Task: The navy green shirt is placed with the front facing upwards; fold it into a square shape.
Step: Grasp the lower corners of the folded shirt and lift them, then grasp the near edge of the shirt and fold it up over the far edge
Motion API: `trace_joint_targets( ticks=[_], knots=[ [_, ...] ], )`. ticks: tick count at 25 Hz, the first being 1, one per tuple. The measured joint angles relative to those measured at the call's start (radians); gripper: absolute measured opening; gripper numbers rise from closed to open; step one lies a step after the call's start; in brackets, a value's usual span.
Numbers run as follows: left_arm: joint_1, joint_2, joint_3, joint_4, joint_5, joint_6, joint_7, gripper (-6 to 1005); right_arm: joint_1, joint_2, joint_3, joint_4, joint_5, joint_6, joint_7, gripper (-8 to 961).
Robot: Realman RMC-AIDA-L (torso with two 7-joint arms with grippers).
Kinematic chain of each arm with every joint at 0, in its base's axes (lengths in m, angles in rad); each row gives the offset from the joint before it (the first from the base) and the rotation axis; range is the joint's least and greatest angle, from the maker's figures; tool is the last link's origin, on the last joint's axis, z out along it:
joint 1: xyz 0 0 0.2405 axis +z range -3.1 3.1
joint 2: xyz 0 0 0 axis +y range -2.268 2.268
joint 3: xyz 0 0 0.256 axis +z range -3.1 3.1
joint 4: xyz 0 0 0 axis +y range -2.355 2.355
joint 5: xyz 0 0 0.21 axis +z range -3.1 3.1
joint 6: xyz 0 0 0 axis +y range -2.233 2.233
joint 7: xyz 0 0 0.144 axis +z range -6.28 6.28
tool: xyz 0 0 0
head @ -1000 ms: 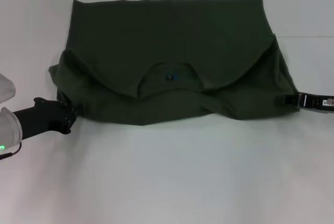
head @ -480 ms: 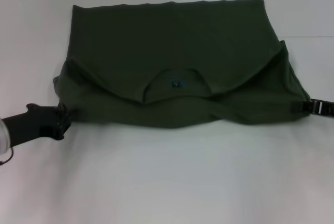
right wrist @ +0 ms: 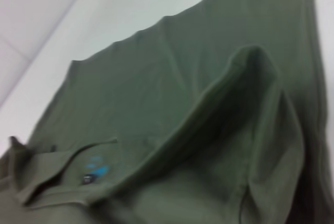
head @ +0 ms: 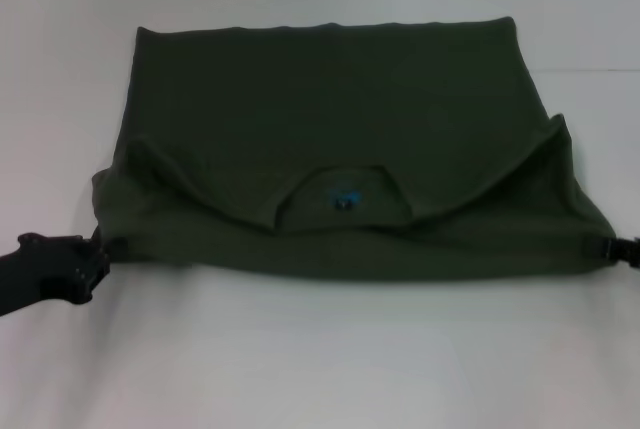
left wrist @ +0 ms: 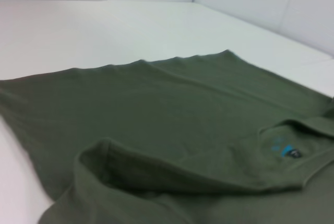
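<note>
One navy green shirt (head: 330, 109) — two grippers, left (head: 98, 249) and right (head: 608, 247), each clenched on a near corner.

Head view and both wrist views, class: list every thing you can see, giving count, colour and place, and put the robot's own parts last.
navy green shirt: one, dark olive, folded across the table's middle, collar toward the robot.
collar logo: one, blue, inside the collar.
table: one, white, under the shirt.
left claw: one, black, at the shirt's near left corner.
right claw: one, black, at the shirt's near right corner.
</note>
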Motion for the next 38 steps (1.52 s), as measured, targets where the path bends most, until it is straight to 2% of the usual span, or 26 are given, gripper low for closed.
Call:
trace_joint_targets(
  ticks=[7, 13, 20, 21, 30, 38],
  knots=[
    [0.052, 0.0, -0.047, 0.03, 0.002, 0.179, -0.004, 40, -0.096, 0.004, 0.057, 0.0, 0.0, -0.203, -0.122, 47],
    [0.089, 0.002, -0.165, 0.041, 0.038, 0.387, -0.01, 40, -0.187, 0.006, 0.064, 0.0, -0.007, -0.333, -0.211, 46],
    [0.119, 0.004, -0.263, 0.049, 0.097, 0.528, -0.032, 39, -0.274, 0.005, 0.063, 0.0, -0.021, -0.418, -0.299, 47],
    [0.126, 0.006, -0.291, 0.049, 0.127, 0.578, -0.039, 39, -0.281, 0.005, 0.064, 0.0, -0.028, -0.432, -0.311, 47],
    [0.144, 0.003, -0.311, 0.043, 0.274, 0.671, -0.066, 39, -0.31, 0.0, 0.074, -0.023, -0.089, -0.507, -0.35, 47],
    [0.154, 0.002, -0.311, 0.039, 0.308, 0.681, -0.083, 39, -0.308, -0.013, 0.086, -0.039, -0.09, -0.536, -0.343, 46]
  ],
)
